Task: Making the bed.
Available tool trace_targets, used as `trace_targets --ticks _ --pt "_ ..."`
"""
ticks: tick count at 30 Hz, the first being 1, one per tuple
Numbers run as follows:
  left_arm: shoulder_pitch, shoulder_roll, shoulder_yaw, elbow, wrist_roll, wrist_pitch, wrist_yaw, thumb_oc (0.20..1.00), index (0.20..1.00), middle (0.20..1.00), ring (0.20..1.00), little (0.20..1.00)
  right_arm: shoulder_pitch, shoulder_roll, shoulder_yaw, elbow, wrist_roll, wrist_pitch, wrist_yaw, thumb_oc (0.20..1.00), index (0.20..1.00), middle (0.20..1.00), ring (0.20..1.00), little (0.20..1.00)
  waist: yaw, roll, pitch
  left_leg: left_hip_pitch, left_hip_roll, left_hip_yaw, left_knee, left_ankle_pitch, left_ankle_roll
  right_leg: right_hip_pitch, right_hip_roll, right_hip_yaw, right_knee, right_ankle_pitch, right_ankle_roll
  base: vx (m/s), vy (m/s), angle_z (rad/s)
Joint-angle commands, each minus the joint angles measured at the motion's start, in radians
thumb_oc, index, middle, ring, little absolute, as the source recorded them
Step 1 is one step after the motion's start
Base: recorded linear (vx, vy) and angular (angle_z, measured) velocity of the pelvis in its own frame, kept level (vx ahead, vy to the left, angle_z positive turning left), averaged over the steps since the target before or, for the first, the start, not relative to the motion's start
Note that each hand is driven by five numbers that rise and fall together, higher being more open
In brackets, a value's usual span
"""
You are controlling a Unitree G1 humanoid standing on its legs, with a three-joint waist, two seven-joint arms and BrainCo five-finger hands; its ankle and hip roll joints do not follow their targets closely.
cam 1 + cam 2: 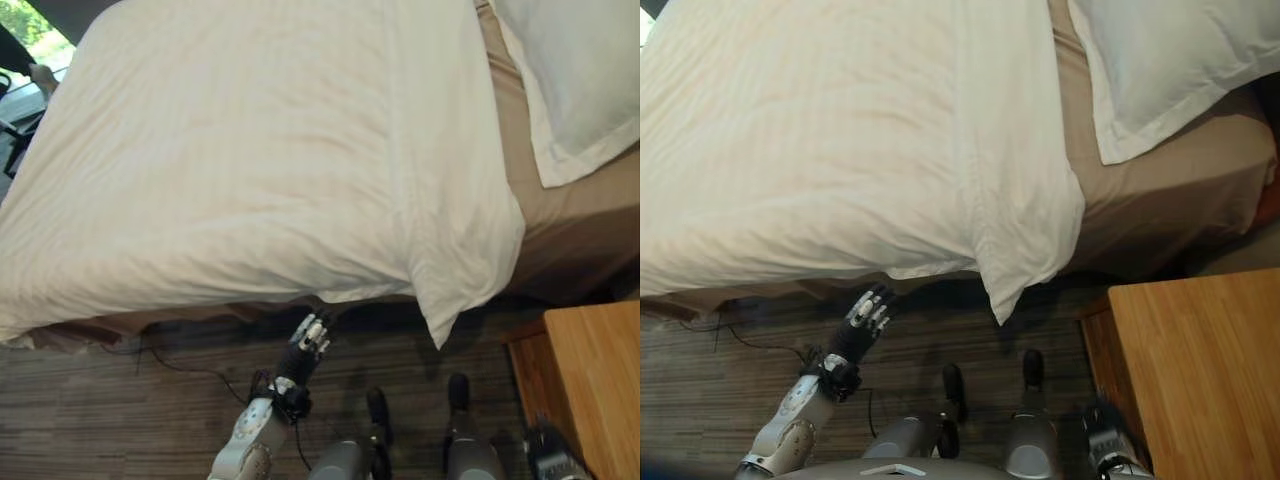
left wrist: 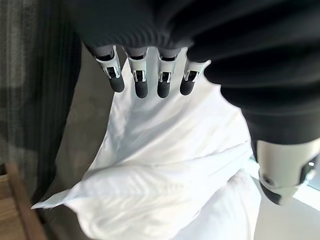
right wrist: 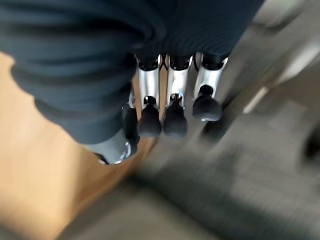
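The white duvet (image 1: pixel 250 150) lies spread across the bed, its long edge hanging over the side nearest the robot, and one corner (image 1: pixel 445 320) droops lower toward the floor. Beyond that corner the tan sheet (image 1: pixel 560 210) is bare, with a white pillow (image 1: pixel 570 70) lying on it at the head end. The left hand (image 1: pixel 310 340) hangs just below the duvet's overhanging edge, above the dark striped floor (image 1: pixel 100 410), fingers straight and relaxed, holding nothing; its wrist view looks along those fingers (image 2: pixel 140 82) at the rumpled white cloth. The right hand (image 1: pixel 1102 440) is low beside the wooden bedside table (image 1: pixel 1200 370), close against its edge, fingers curled and empty. That table stands near the head of the bed, by the drooping corner. At the far side of the bed a person's hand (image 1: pixel 42 75) shows by the duvet's edge. No writing can be read anywhere.
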Motion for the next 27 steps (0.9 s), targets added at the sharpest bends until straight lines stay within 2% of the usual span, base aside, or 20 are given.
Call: trace_targets --ticks 1,2,3,4,5,8,11,12,13,15,17,18,19,20,22,24,25,26,27 --pt "-0.034 0.017 0.099 0.016 0.073 -0.086 0.093 1.0 1.0 1.0 1.0 1.0 0.003 -0.001 -0.018 -0.311 -0.224 -0.117 -0.06 1.0 1.0 1.0 1.0 1.0 -0.034 -0.091 -0.029 0.068 0.009 -0.037 0.012 0.013 -0.026 0.103 -0.004 -0.029 0.021 -0.068 0.04 0.12 0.021 -0.02" --pt "-0.032 0.015 0.129 0.021 0.091 -0.095 0.108 1.0 1.0 1.0 1.0 1.0 0.034 -0.024 -0.031 -0.436 -0.327 -0.133 -0.071 1.0 1.0 1.0 1.0 1.0 -0.039 -0.101 -0.041 0.087 0.01 -0.035 0.012 0.003 -0.023 0.119 -0.004 -0.029 0.025 -0.075 0.04 0.1 0.023 0.0" --pt "-0.031 0.014 0.141 0.021 0.11 -0.097 0.112 1.0 1.0 1.0 1.0 1.0 0.054 -0.036 -0.039 -0.48 -0.423 -0.133 -0.087 1.0 1.0 1.0 1.0 1.0 -0.041 -0.111 -0.057 0.099 0.01 -0.038 0.012 0.001 -0.019 0.132 -0.005 -0.031 0.027 -0.073 0.04 0.12 0.046 -0.03" --pt "-0.023 0.014 0.173 0.015 0.138 -0.108 0.115 1.0 1.0 1.0 1.0 1.0 0.087 -0.091 -0.062 -0.629 -0.661 -0.143 -0.11 1.0 1.0 1.0 1.0 1.0 -0.044 -0.13 -0.086 0.131 0.012 -0.043 0.012 -0.015 -0.013 0.165 -0.004 -0.033 0.032 -0.085 0.042 0.08 0.019 -0.11" --pt "-0.023 0.014 0.173 0.015 0.138 -0.107 0.115 1.0 1.0 1.0 1.0 1.0 0.089 -0.09 -0.062 -0.633 -0.663 -0.141 -0.111 1.0 1.0 1.0 1.0 1.0 -0.045 -0.13 -0.087 0.129 0.012 -0.043 0.012 -0.011 -0.013 0.162 -0.004 -0.033 0.031 -0.082 0.041 0.07 0.025 -0.1" --pt "-0.031 0.008 0.17 0.032 0.159 -0.111 0.105 1.0 1.0 1.0 1.0 1.0 0.101 -0.104 -0.031 -0.643 -0.816 -0.134 -0.12 1.0 1.0 1.0 1.0 1.0 -0.047 -0.158 -0.128 0.166 0.013 -0.051 0.012 -0.024 -0.006 0.197 -0.002 -0.034 0.039 -0.092 0.042 0.02 0.023 0.08" --pt "-0.035 -0.004 0.147 0.06 0.164 -0.095 0.111 1.0 1.0 1.0 1.0 1.0 0.116 -0.038 0.092 -0.571 -0.76 -0.097 -0.062 1.0 1.0 1.0 1.0 1.0 -0.043 -0.18 -0.153 0.191 0.013 -0.055 0.012 -0.029 0.001 0.219 -0.002 -0.037 0.042 -0.095 0.044 -0.02 0.036 0.03" --pt "-0.034 -0.003 0.148 0.06 0.164 -0.095 0.111 1.0 1.0 1.0 1.0 1.0 0.116 -0.038 0.094 -0.57 -0.76 -0.098 -0.061 1.0 1.0 1.0 1.0 1.0 -0.044 -0.18 -0.153 0.192 0.012 -0.055 0.012 -0.029 0.001 0.22 -0.002 -0.037 0.042 -0.095 0.044 -0.02 0.051 0.01" --pt "-0.036 -0.025 0.134 0.076 0.149 -0.081 0.126 1.0 1.0 1.0 1.0 1.0 0.138 0.018 0.17 -0.561 -0.692 -0.077 -0.022 1.0 1.0 1.0 1.0 1.0 -0.043 -0.19 -0.162 0.204 0.008 -0.054 0.012 -0.035 0.007 0.231 -0.003 -0.034 0.047 -0.099 0.045 -0.03 0.055 0.04" --pt "-0.028 -0.04 0.122 0.073 0.141 -0.08 0.133 1.0 1.0 1.0 1.0 1.0 0.139 0.045 0.243 -0.558 -0.65 -0.066 0.017 1.0 1.0 1.0 1.0 1.0 -0.036 -0.195 -0.153 0.216 0.003 -0.055 0.021 -0.043 0.018 0.229 -0.011 -0.034 0.074 -0.103 0.049 -0.07 0.075 0.04" --pt "-0.011 -0.043 0.113 0.067 0.136 -0.078 0.131 1.0 1.0 1.0 1.0 1.0 0.147 0.056 0.286 -0.576 -0.63 -0.062 0.035 1.0 1.0 1.0 1.0 1.0 -0.021 -0.193 -0.131 0.227 0.006 -0.041 0.024 -0.042 0.03 0.208 -0.015 -0.04 0.178 -0.116 0.053 -0.14 0.062 -0.03" --pt "-0.016 -0.039 0.096 0.07 0.133 -0.077 0.126 1.0 1.0 1.0 1.0 1.0 0.145 0.057 0.307 -0.579 -0.619 -0.061 0.043 1.0 1.0 1.0 1.0 1.0 -0.024 -0.192 -0.111 0.226 0.009 -0.051 0.025 -0.037 0.034 0.176 -0.011 -0.011 0.253 -0.12 0.066 -0.13 0.033 -0.17" --pt "-0.017 -0.039 0.097 0.07 0.132 -0.077 0.126 1.0 1.0 1.0 1.0 1.0 0.144 0.057 0.307 -0.578 -0.619 -0.062 0.043 1.0 1.0 1.0 1.0 1.0 -0.024 -0.193 -0.11 0.226 0.007 -0.051 0.026 -0.037 0.035 0.172 -0.013 -0.01 0.261 -0.124 0.066 -0.31 -0.086 -0.12" --pt "-0.064 0.015 0.053 0.072 0.172 -0.091 0.114 1.0 1.0 1.0 1.0 1.0 0.126 0.026 0.327 -0.601 -0.666 -0.064 0.046 1.0 1.0 1.0 1.0 1.0 -0.029 -0.184 -0.083 0.181 0.01 -0.158 0.02 0.003 0.023 0.133 -0.008 0.104 0.349 -0.125 0.081 -0.3 -0.193 1.12" --pt "-0.074 0.043 0.046 0.057 0.174 -0.096 0.108 1.0 1.0 1.0 1.0 1.0 0.13 0.011 0.308 -0.61 -0.714 -0.067 0.024 1.0 1.0 1.0 1.0 1.0 -0.017 -0.186 -0.097 0.136 0.003 -0.277 0.012 0.032 0.002 0.171 -0.061 0.099 0.362 -0.13 0.074 -0.25 -0.297 2.2" --pt "-0.074 0.05 0.052 0.062 0.164 -0.099 0.104 1.0 1.0 1.0 1.0 1.0 0.131 0.004 0.29 -0.601 -0.72 -0.064 0.018 1.0 1.0 1.0 1.0 1.0 0.007 -0.196 -0.123 0.097 0.0 -0.374 0.012 0.053 -0.021 0.227 -0.082 0.109 0.331 -0.139 0.075 -0.14 -0.322 2.12" --pt "-0.076 0.054 0.05 0.062 0.171 -0.106 0.115 1.0 1.0 1.0 1.0 1.0 0.123 0.004 0.286 -0.595 -0.71 -0.069 0.011 1.0 1.0 1.0 1.0 1.0 0.027 -0.206 -0.129 0.068 0.0 -0.418 0.014 0.066 -0.031 0.268 -0.07 0.135 0.308 -0.176 0.076 -0.36 -0.407 1.88" --pt "-0.087 0.051 0.061 0.069 0.166 -0.113 0.131 1.0 1.0 1.0 1.0 1.0 0.086 0.009 0.304 -0.589 -0.67 -0.074 0.01 1.0 1.0 1.0 1.0 1.0 0.06 -0.21 -0.13 0.006 0.015 -0.46 0.012 0.113 -0.059 0.315 -0.029 0.15 0.214 -0.274 0.049 -0.31 -0.305 1.48" --pt "-0.088 0.052 0.062 0.069 0.167 -0.113 0.131 1.0 1.0 1.0 1.0 1.0 0.084 0.009 0.304 -0.587 -0.669 -0.075 0.01 1.0 1.0 1.0 1.0 1.0 0.058 -0.21 -0.13 0.005 0.015 -0.461 0.012 0.113 -0.059 0.316 -0.029 0.148 0.211 -0.273 0.048 -0.38 -0.311 1.49"
